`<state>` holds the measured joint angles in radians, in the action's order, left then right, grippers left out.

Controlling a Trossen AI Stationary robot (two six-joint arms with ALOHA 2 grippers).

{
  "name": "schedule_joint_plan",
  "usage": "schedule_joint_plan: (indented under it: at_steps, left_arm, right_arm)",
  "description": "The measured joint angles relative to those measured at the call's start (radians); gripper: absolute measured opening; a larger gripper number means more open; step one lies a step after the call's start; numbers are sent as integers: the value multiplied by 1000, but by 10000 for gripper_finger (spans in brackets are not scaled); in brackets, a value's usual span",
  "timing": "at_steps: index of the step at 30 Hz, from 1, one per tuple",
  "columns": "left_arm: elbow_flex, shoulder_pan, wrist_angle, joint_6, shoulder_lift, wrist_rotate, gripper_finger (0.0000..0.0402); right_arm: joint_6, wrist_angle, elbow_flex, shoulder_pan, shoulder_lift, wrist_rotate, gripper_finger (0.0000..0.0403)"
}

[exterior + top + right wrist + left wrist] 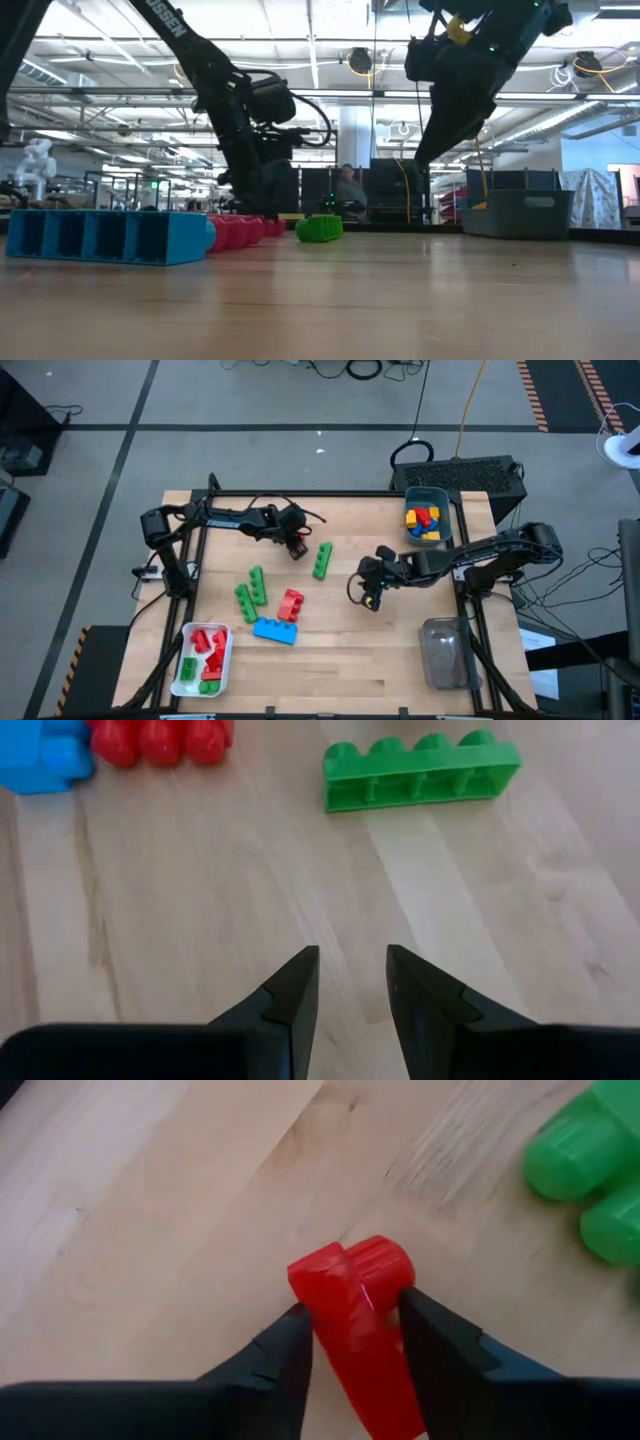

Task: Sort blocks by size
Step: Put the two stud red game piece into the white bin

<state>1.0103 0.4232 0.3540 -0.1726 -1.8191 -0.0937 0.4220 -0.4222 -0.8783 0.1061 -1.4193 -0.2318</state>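
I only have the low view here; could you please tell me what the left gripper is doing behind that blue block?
Observer: The left gripper has its fingers on either side of a small red block lying on the table. Its wrist view shows it plainly.
Operator: Thank you. Is the right gripper carrying anything?
Observer: No. The right gripper is empty, fingers slightly apart, above bare wood, with a long green block ahead of it.
Operator: Where have the sorted blocks gone?
Observer: From above, a white bin at the near left holds red and green blocks, and a teal bin at the far right holds blue, yellow and red ones.
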Motion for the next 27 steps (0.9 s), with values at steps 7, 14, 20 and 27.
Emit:
schedule_joint_plan:
  at_steps: [7, 14, 20, 27]
  left_arm:
    - [-1, 0, -17, 22, -1, 6, 62]
    - [-4, 0, -3, 33, 26, 11, 42]
    - [-6, -9, 77, 36, 115, 7, 39]
    - [-3, -72, 224, 21, 279, -74, 38]
  right_arm:
    - [49, 27, 0, 49, 0, -73, 105]
    - [50, 87, 0, 85, 0, -85, 105]
    - [50, 105, 0, 94, 0, -107, 105]
    - [36, 112, 0, 87, -5, -116, 105]
